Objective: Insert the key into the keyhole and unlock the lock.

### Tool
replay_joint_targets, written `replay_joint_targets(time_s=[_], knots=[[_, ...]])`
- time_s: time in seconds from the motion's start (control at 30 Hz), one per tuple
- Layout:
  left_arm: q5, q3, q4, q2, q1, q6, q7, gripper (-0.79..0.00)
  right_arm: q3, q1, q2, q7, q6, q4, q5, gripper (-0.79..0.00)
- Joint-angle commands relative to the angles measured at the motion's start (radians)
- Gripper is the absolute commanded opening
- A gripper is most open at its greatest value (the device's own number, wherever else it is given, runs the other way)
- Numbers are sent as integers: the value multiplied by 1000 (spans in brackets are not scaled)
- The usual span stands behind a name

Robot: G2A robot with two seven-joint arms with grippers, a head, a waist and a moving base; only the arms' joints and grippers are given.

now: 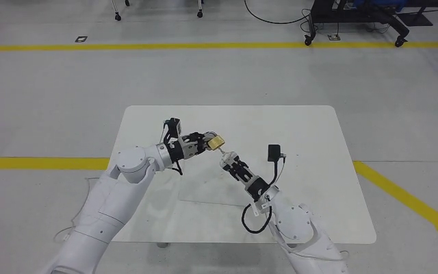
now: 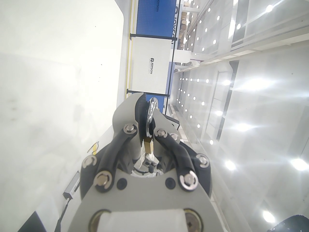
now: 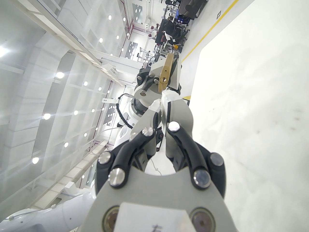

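A brass padlock [image 1: 216,142] is held above the white table [image 1: 308,137] by my left gripper [image 1: 209,142], which is shut on it. In the left wrist view the lock's brass edge [image 2: 148,146] and silver shackle [image 2: 152,107] sit between the shut fingers [image 2: 135,119]. My right gripper [image 1: 226,159] points up at the lock from just below it. Its taped fingertips [image 3: 169,98] are pressed together right under the lock's bottom face [image 3: 165,72], close to the keyhole [image 3: 163,80]. The key's shaft sticks out of those fingers to the lock.
A thin clear sheet [image 1: 205,193] lies flat on the table under the arms. A small grey camera with a cable [image 2: 71,187] sits on the right arm's wrist. Free table surface stretches to the right and far side.
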Motion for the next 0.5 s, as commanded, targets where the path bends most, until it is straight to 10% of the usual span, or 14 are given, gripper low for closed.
replay_joint_targets(time_s=[0.0,0.47], knots=[[0,-2,0,-1,0,-1,-2,-785,-2,2,-1,0,3,1,-5,-785],[45,-7,-11,-3,7,-19,18,-785,-1,4,-8,-27,13,7,-9,-785]])
